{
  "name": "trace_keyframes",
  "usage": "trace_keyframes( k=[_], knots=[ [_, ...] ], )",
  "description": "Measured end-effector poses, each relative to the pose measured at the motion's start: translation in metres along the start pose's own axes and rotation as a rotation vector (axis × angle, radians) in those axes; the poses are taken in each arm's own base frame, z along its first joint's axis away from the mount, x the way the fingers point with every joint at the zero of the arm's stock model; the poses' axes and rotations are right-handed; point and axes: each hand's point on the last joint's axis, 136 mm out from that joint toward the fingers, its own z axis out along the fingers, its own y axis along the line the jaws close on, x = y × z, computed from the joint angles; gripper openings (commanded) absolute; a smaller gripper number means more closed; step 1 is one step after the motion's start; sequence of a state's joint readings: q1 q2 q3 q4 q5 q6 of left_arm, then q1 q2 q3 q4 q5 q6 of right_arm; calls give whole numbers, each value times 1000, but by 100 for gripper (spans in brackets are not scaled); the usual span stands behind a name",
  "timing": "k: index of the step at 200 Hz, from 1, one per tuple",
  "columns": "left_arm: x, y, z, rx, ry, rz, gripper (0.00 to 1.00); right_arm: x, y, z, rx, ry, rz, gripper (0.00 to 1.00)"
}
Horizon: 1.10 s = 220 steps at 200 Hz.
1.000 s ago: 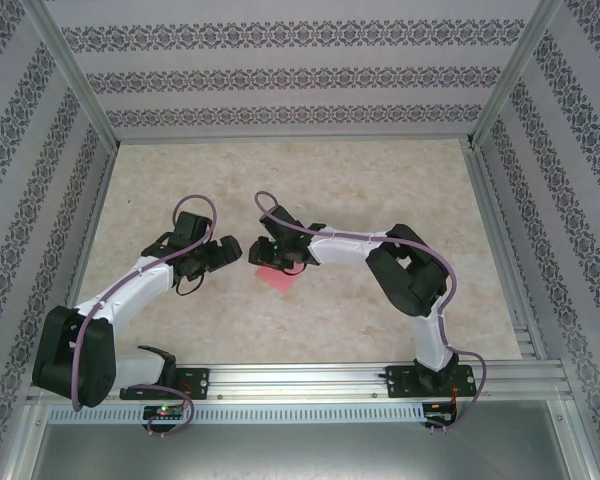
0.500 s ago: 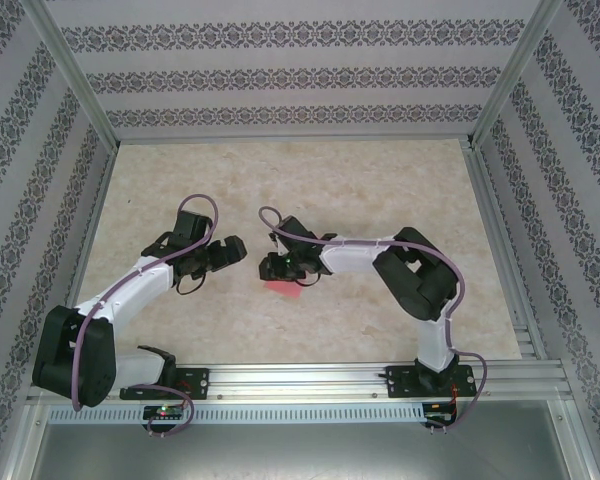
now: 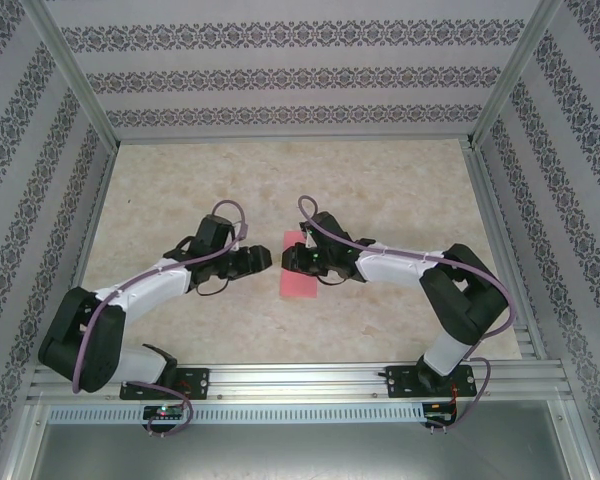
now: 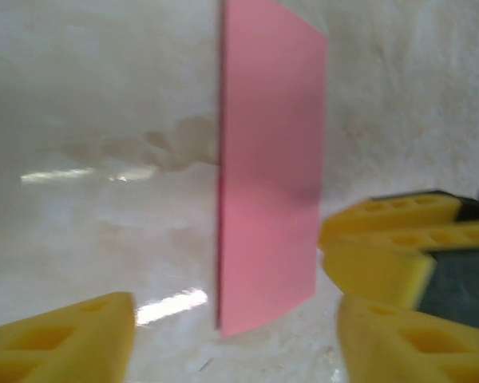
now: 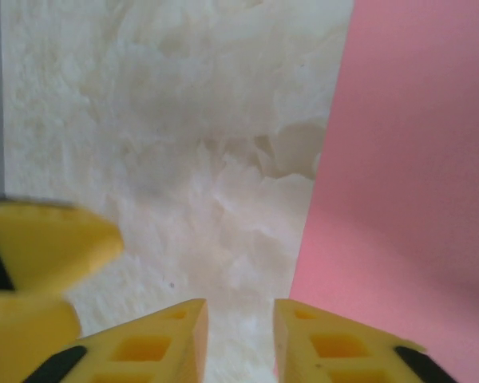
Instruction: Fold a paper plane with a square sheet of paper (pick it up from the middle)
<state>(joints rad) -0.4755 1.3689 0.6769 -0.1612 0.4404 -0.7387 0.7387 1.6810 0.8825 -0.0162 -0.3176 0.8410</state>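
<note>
The paper (image 3: 300, 283) lies on the table (image 3: 380, 200) between the claws, apparently folded once into a strip; the nose and wings remain. The left claw (image 3: 266, 259) is spread, and the right claw (image 5: 239, 319) is nearly closed, pinching nothing.

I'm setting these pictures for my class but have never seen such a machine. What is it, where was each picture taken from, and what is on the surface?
These are two robot arms bolted at the near edge of a table, each ending in a two-fingered hand. The wide picture looks down from above; the other two come from wrist cameras. A pink sheet of paper lies on the table where the hands meet. The left hand is open and the right hand nearly closed, and neither seems to grip it.
</note>
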Motion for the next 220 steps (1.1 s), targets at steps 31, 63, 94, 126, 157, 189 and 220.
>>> trace_keyframes(
  k=[31, 63, 94, 126, 157, 189, 220],
  knots=[
    [25, -24, 21, 58, 66, 30, 28, 0, -12, 5, 18, -29, 90, 9],
    [43, -25, 43, 54, 124, 8, 16, -1, -21, 14, 25, -34, 145, 5],
    [53, -12, 58, 17, 162, -29, 10, 2, -28, 21, 41, -20, 169, 3],
    [57, 0, 66, -25, 173, -42, 7, 9, -34, 28, 52, 10, 177, 2],
    [57, 10, 69, -69, 164, -49, 5, 17, -40, 34, 56, 46, 176, 3],
    [55, 15, 69, -103, 155, -54, 4, 15, -42, 34, 57, 51, 149, 3],
    [50, 14, 73, -114, 151, -52, 4, 7, -51, 30, 68, 51, 134, 3]
  ],
)
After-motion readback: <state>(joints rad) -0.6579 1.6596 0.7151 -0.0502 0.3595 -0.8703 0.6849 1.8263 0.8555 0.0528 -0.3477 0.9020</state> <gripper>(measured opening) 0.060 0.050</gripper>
